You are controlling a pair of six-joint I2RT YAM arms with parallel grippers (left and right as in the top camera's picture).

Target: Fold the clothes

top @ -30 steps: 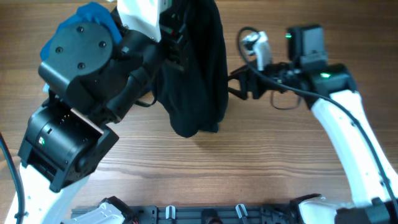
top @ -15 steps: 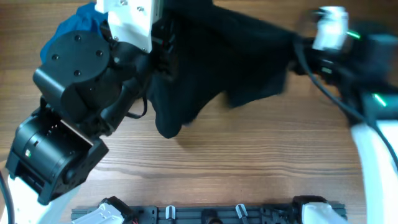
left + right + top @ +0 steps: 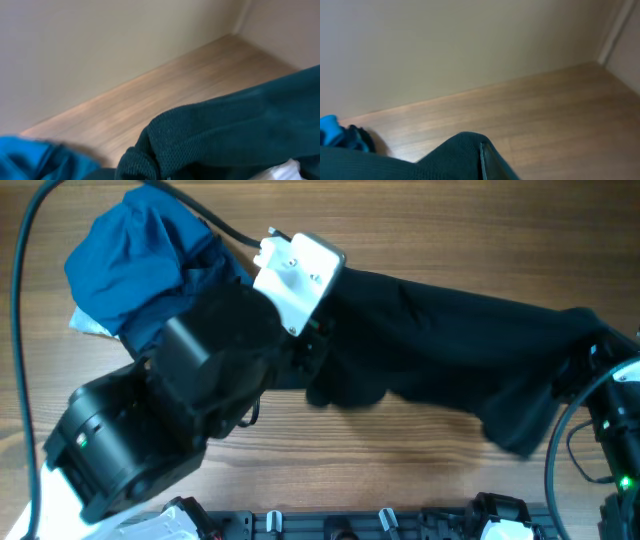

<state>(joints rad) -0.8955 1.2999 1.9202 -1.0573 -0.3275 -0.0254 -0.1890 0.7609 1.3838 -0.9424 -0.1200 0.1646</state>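
Shirt (image 3: 450,350), black and limp, hangs stretched over the table (image 3: 400,490) between your left gripper (image 3: 318,352) and right gripper (image 3: 585,365), both clamped tight on its cloth. Light, soft and saggy, it looks best gripped at hems or shoulders. A blue bundle (image 3: 140,265) crowds your left arm.

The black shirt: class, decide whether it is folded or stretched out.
Stretched out, not folded: the black shirt runs as one long band across the table, bunched at both ends.
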